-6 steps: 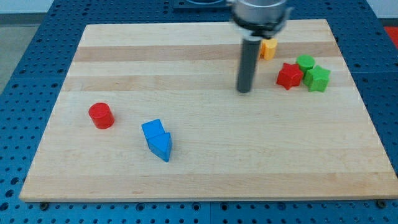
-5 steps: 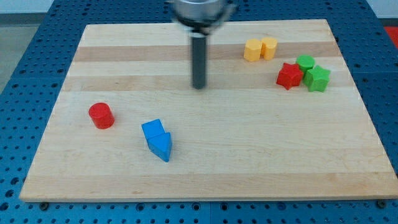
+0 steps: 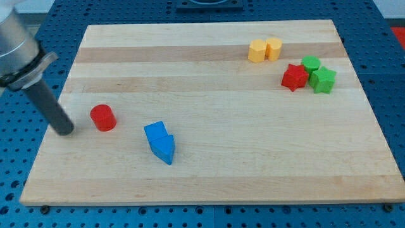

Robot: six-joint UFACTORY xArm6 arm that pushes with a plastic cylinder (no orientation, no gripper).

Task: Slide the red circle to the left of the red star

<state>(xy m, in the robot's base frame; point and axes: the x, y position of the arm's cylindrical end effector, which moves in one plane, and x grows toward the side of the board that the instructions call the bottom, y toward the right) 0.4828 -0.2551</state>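
The arm has swept across the board from its top-middle area toward the left edge, so the tip [image 3: 65, 130] now rests near that edge, just beside the red circle [image 3: 102, 118] on its left-hand side. The yellow blocks [image 3: 265, 49] near the top edge, once partly hidden behind the rod, now show in full.

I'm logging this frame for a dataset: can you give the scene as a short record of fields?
tip: at the view's left, just left of the red circle, small gap
red circle: left part of board
red star: right part, touching green blocks
green blocks: two, right of the star
yellow blocks: two, near top edge
blue blocks: two together, lower left of centre
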